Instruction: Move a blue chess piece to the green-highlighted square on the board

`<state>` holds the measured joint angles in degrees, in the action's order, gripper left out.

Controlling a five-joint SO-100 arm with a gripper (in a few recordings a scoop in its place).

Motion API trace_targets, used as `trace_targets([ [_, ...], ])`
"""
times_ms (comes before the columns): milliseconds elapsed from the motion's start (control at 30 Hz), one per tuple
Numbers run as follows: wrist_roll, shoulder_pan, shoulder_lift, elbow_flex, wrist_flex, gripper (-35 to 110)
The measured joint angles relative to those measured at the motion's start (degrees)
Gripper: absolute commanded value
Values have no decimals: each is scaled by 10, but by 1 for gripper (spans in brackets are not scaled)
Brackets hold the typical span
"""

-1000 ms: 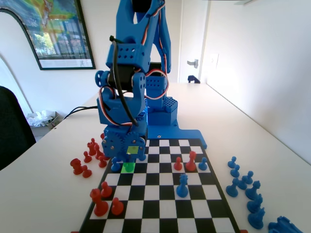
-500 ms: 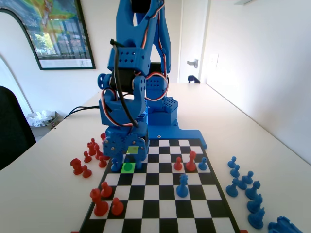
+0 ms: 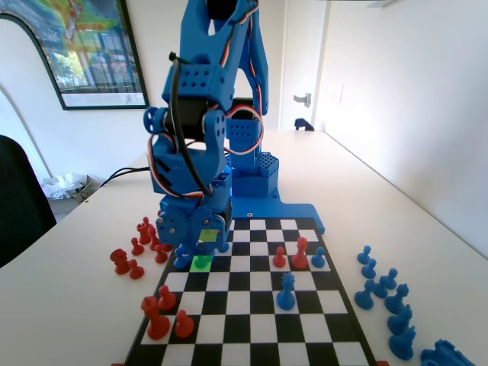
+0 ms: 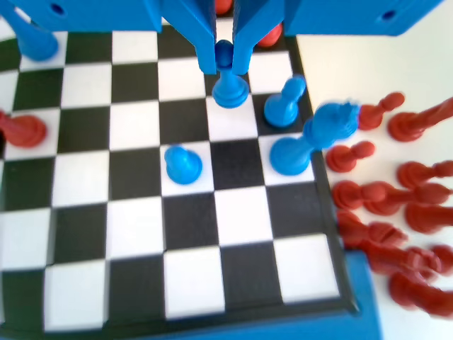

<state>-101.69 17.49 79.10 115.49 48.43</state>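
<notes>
In the wrist view, the nearest part of the board (image 4: 177, 283), at the bottom of the frame, is bare chequered squares. Above that, near the middle, stands one blue pawn (image 4: 182, 164) on a white square. Right of it, by the board's right edge, rises one taller blue crowned piece (image 4: 311, 138), with another blue pawn (image 4: 284, 105) just up and left of it. At top centre the gripper (image 4: 224, 60) is clenched on the ball head of the blue chess piece (image 4: 229, 81), whose base is over a white square; whether it touches the board I cannot tell. Off the board's right edge lie several red pieces (image 4: 396, 205), too blurred to count. One red piece (image 4: 21, 129) stands at the left edge.

In the fixed view, three red pieces (image 3: 162, 313) stand at lower left of the board, one blue piece (image 3: 286, 293) mid-board, and farther up, left of centre, the green-highlighted square (image 3: 202, 262) shows under the lowered gripper (image 3: 200, 245).
</notes>
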Motion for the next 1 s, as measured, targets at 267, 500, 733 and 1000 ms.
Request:
trace_targets([
  [267, -7, 0, 15, -31, 70, 1],
  [500, -28, 2, 15, 11, -11, 1],
  [733, -47, -5, 10, 47, -88, 1],
  [1000, -69, 1, 11, 98, -142, 1],
])
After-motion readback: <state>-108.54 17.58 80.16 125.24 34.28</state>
